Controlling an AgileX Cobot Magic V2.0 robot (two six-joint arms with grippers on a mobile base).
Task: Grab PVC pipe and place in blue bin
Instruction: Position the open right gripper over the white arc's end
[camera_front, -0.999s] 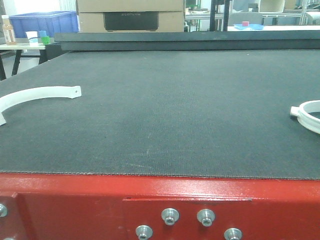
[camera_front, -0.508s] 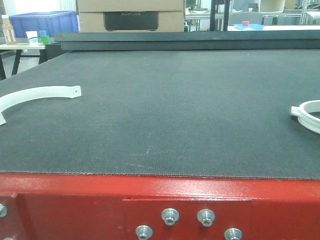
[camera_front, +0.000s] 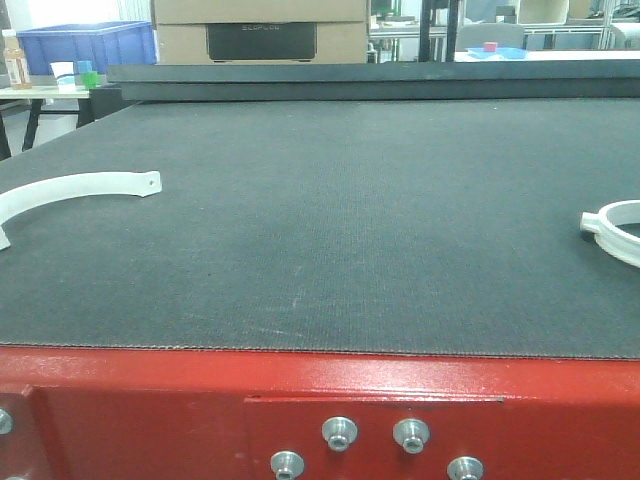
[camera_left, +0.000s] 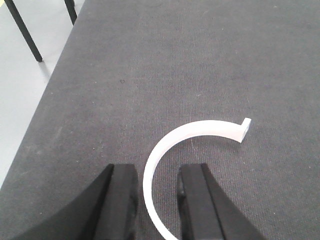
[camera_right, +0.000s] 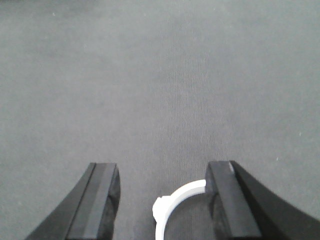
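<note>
Lying on the left side: curved PVC piece (camera_front: 75, 190), a white half-hoop flat on the dark mat (camera_front: 350, 200), close to the mat's left edge, with a small squared tab at its far end.
Left gripper (camera_left: 157, 197): black fingers (camera_left: 122, 200) spread a modest way apart and held well above the mat. The near end of the half-hoop runs below the gap between them. I see a sliver of mat on each side of the strip, so nothing is clamped.
Lying on the right side: PVC ring (camera_front: 615, 228), white, flat on the mat and cut off by the right edge of the front view, well apart from the half-hoop.
Right gripper (camera_right: 162, 200): fingers (camera_right: 95, 200) spread wide. A lugged end of the ring sits between them, nearer the one on the right of the wrist view. Whether it touches that finger I cannot tell, and it is not gripped.
Blue bin (camera_front: 85, 45): far back at the left, beyond the mat, beside a small side table (camera_front: 30, 95) carrying a bottle and cups. Neither white piece is anywhere near it.
Table front: red frame (camera_front: 150, 400) below the mat's near edge, with a row of metal bolts (camera_front: 340, 432).
Background: cardboard box (camera_front: 260, 30) behind the mat's raised far lip, shelving off to the right.
</note>
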